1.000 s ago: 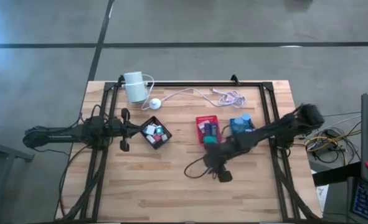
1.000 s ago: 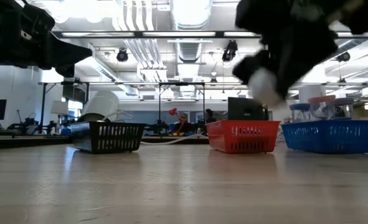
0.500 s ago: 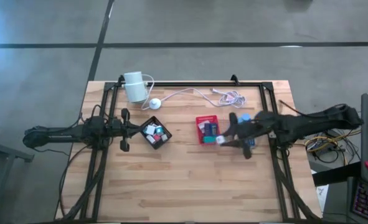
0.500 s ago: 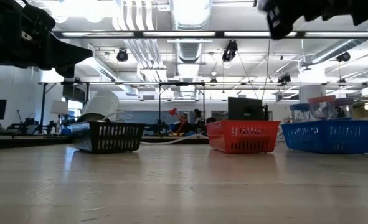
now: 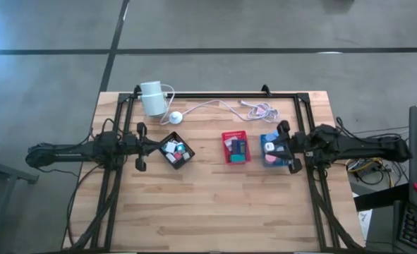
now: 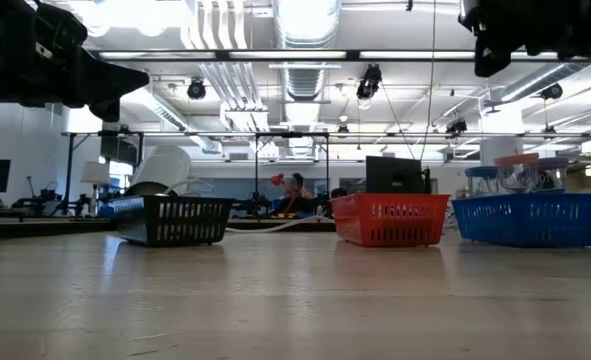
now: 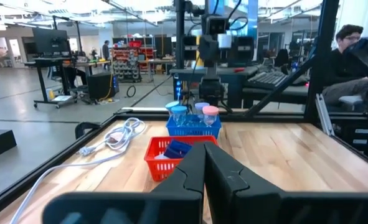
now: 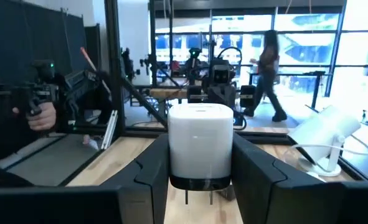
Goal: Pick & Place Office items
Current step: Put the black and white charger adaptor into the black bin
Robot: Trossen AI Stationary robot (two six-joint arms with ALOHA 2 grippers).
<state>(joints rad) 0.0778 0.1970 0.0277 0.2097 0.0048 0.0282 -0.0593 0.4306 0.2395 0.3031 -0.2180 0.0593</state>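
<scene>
My right gripper (image 5: 277, 147) hangs level over the blue tray (image 5: 273, 159), shut on a white block-shaped office item (image 5: 269, 147); the right wrist view shows that item (image 8: 201, 140) filling the gap between the fingers. More small office items lie in the black tray (image 5: 175, 150), the red tray (image 5: 235, 147) and the blue tray. My left gripper (image 5: 143, 147) waits shut, raised, just left of the black tray; in the left wrist view its fingers (image 7: 203, 171) meet. My right gripper pinches the white office item by two opposite sides (image 8: 176, 149) between its two fingers. The fingers lie level and point toward the table's left. The item is lifted clear above the blue tray, upright, with a dark band along its lower edge.
A white cylinder (image 5: 152, 97) with its cable (image 5: 222, 106) lies along the far edge. A black frame (image 5: 303, 120) runs round the table. Bare wood stretches along the near half (image 5: 215, 204). In the low view the trays (image 6: 388, 220) stand in a row.
My right gripper, carrying the white item, has risen from low over the near middle of the table and swung toward the right and far side, ending level over the blue tray. The arm has drawn back toward the right edge.
</scene>
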